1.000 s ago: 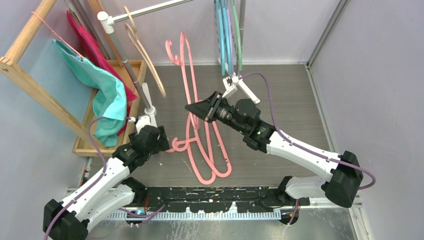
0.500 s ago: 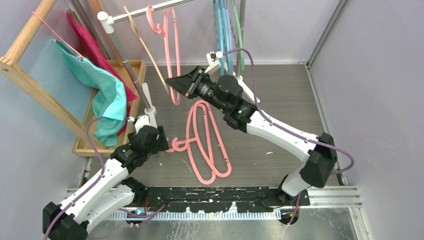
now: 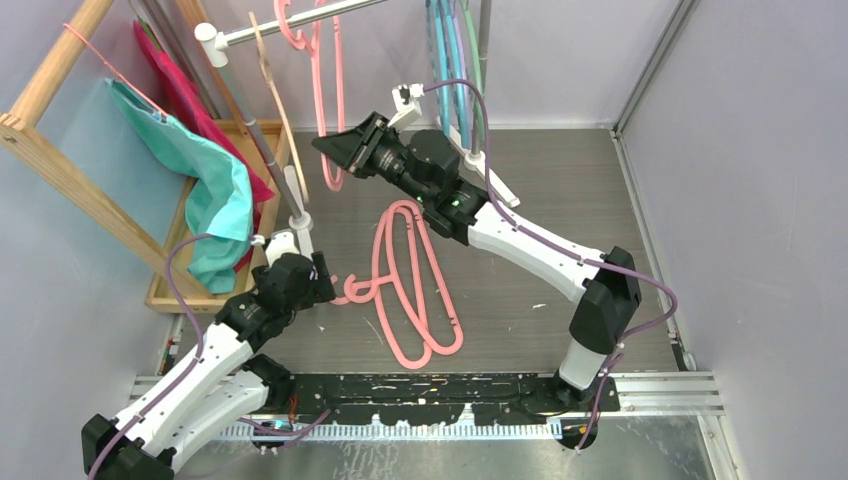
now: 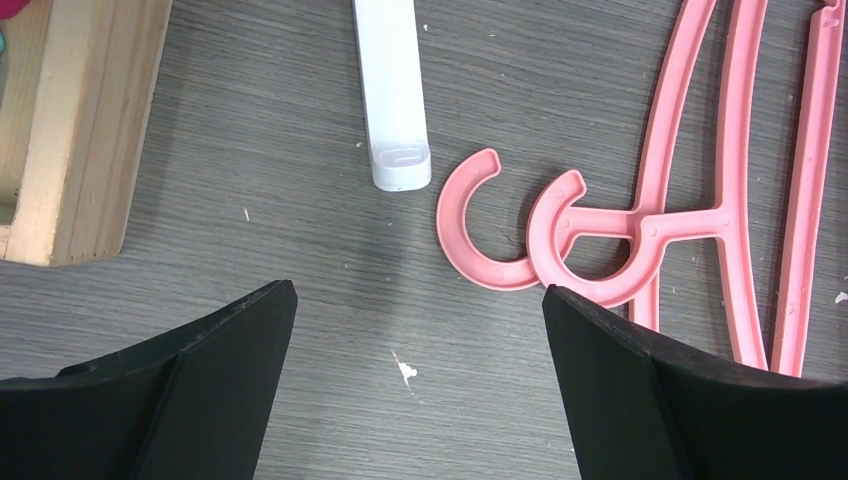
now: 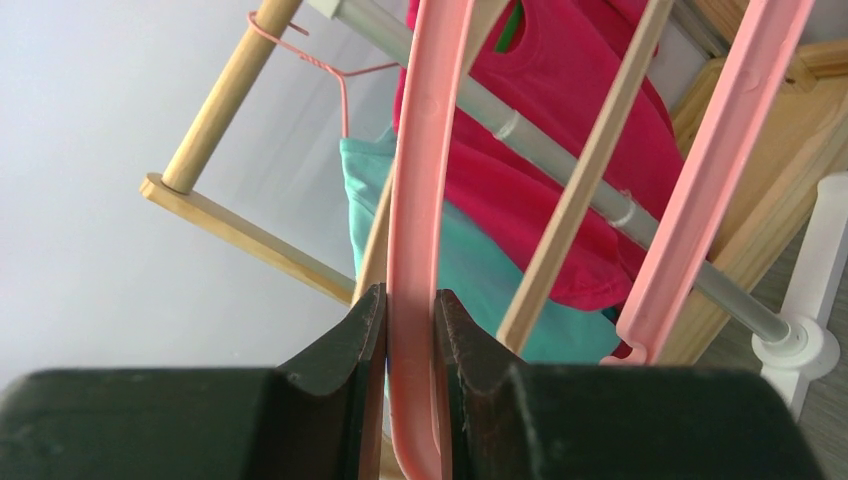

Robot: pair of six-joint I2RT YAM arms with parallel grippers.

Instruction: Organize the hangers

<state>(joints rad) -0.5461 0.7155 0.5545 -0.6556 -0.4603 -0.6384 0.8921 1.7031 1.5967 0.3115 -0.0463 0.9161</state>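
My right gripper is shut on a pink hanger, held up with its hook at the grey rail. In the right wrist view the jaws clamp the pink hanger's arm. A beige hanger hangs on the same rail. Blue, teal and green hangers hang at the back. Two or three pink hangers lie on the floor. My left gripper is open and empty just left of their hooks, above bare floor.
A wooden rack with teal and red cloths stands at the left. A white stand foot lies beside the wooden base. Purple walls close in the floor; another white stand foot sits behind the right arm.
My right gripper has carried the pink hanger up and to the left, from over the floor pile to the rail. The left arm has barely moved.
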